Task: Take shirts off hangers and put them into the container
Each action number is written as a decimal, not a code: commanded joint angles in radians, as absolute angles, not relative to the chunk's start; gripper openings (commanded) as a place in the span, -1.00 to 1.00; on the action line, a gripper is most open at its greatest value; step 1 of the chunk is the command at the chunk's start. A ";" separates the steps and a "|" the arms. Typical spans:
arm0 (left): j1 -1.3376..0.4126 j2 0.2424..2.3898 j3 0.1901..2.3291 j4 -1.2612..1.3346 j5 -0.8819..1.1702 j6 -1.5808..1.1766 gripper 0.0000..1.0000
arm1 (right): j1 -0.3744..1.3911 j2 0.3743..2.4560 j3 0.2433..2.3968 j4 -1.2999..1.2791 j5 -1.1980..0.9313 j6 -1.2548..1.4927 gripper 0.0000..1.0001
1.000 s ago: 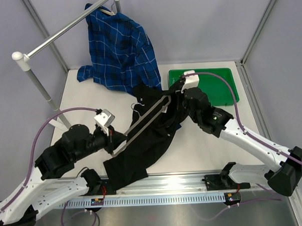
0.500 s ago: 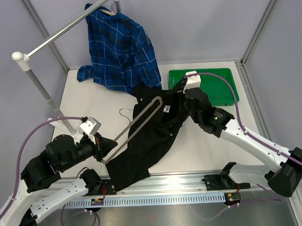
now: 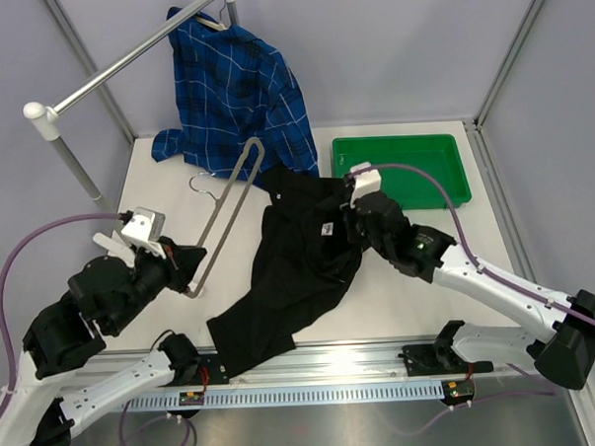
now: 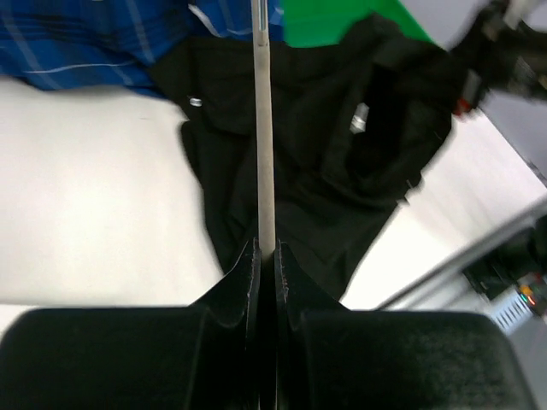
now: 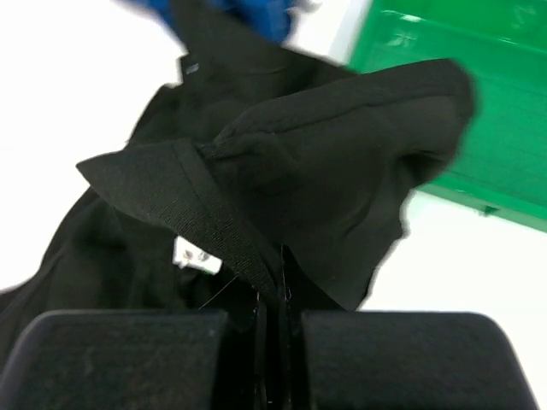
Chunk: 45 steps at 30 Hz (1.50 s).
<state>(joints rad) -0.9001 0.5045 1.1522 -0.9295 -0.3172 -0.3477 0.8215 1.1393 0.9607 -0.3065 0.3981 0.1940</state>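
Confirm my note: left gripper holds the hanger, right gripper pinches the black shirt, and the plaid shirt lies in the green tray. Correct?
Not quite: the plaid shirt is not in the green tray; it hangs from the rail at the back left, per the top view. The rest stands.

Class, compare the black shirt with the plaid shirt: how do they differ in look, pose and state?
The black shirt is plain; the plaid shirt is blue with thin white lines. The black shirt lies crumpled on the table, its fabric pinched by the right gripper; the plaid shirt hangs from the rail, ungripped. Both are dark.
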 commanded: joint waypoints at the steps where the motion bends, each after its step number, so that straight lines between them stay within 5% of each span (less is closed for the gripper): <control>1: -0.904 0.601 1.210 -0.871 -0.562 -0.383 -1.00 | 0.942 1.163 0.983 -0.322 0.367 0.178 -1.00; 10: -0.879 0.824 1.325 -0.828 -0.833 -0.403 -1.00 | 1.183 1.360 1.055 -0.345 0.302 0.225 -1.00; 17: -0.671 0.991 1.442 -0.759 -0.735 -0.379 -1.00 | 1.287 1.492 1.086 -0.348 0.187 0.256 -0.85; 23: -0.591 1.077 1.561 -0.736 -0.759 -0.374 -1.00 | 1.296 1.473 1.092 -0.364 0.172 0.252 -0.22; 28: -0.583 1.123 1.604 -0.692 -0.827 -0.394 -1.00 | 1.296 1.369 1.118 -0.420 0.172 0.241 0.98; 45: -0.534 1.285 1.735 -0.581 -1.029 -0.433 -1.00 | 1.295 1.023 1.143 -0.626 0.354 0.227 0.99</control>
